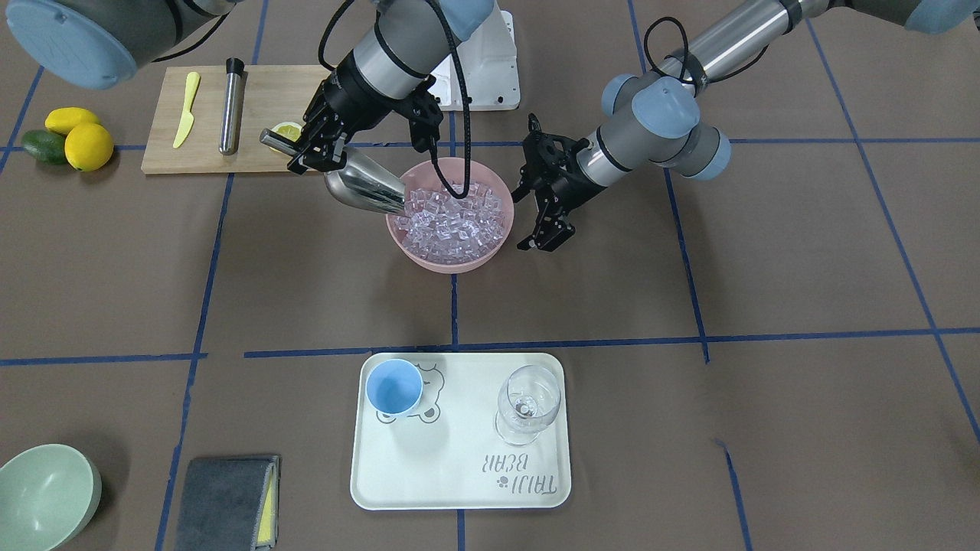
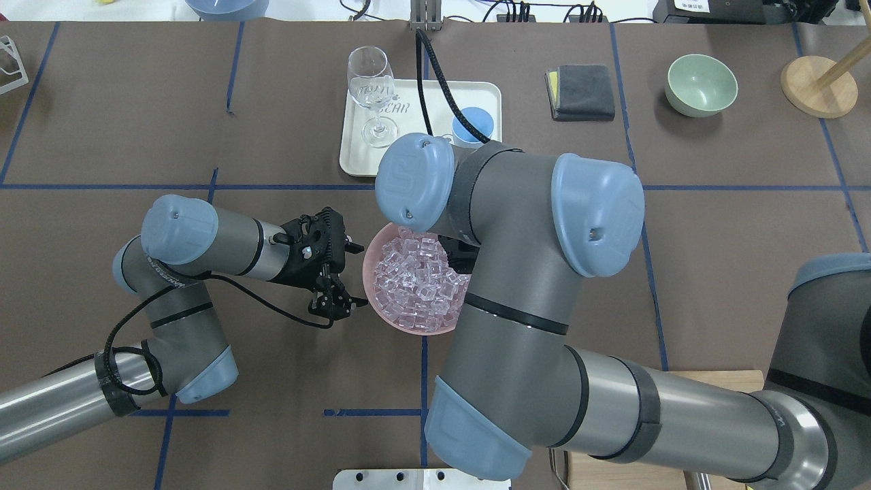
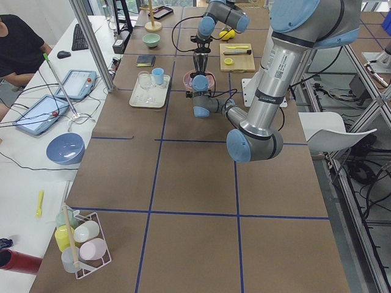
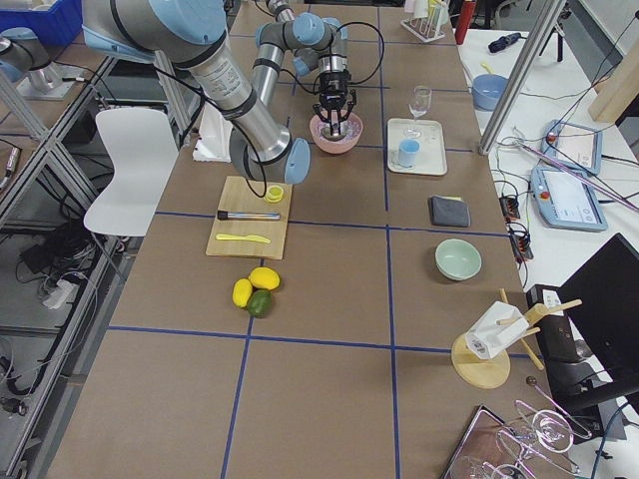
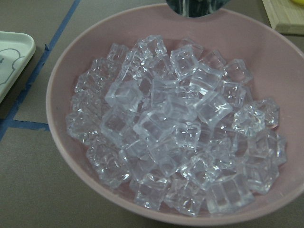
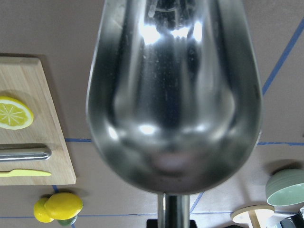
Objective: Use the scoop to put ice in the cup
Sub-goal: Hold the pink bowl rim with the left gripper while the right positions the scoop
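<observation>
Right end effector (image 1: 310,153) pinches the shiny silver metal scoop (image 1: 366,190) by its rod; clear glassy ice (image 1: 455,218) looks slippery; left end effector (image 2: 352,275) gapes.

We record one long table (image 3: 195,183) covered in brown paper, ruled into squares by blue tape lines (image 3: 195,140). We count one white chair (image 4: 130,150) beside it, on a grey floor (image 4: 40,339) with loose cables (image 4: 60,289). A white side bench (image 3: 30,177) runs along the table's opposite side, with aluminium posts (image 3: 93,43) rising there. Light is even, shadows soft.
</observation>
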`<state>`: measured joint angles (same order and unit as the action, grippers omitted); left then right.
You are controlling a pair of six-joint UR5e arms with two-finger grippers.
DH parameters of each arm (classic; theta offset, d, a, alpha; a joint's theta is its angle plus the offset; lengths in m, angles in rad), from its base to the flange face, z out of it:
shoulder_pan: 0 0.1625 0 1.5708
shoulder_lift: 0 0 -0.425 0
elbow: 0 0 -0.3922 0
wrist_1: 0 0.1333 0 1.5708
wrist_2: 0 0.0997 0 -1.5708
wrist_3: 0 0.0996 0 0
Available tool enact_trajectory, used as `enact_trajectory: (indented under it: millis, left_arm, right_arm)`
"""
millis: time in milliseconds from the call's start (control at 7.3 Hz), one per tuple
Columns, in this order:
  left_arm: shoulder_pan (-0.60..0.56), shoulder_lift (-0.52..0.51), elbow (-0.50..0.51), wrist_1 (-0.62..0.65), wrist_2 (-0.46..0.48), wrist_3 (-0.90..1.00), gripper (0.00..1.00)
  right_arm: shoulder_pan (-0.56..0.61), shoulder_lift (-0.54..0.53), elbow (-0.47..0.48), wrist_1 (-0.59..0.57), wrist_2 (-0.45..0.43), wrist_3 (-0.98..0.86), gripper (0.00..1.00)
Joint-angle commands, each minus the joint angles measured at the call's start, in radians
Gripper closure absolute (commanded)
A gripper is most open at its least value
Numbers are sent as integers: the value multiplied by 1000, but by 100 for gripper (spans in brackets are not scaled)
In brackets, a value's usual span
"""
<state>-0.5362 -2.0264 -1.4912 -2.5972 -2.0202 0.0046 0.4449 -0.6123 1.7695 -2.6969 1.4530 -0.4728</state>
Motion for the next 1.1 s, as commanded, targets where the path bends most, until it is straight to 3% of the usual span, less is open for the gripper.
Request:
enact_trajectory:
  millis: [0, 959]
  left_arm:
    - [1, 2, 2, -10, 0, 0, 4]
    - [1, 2, 2, -15, 0, 2, 3]
  right_arm:
    - [-6, 9, -24, -12, -5, 0, 100]
    - [-40, 45, -113, -11, -22, 14, 100]
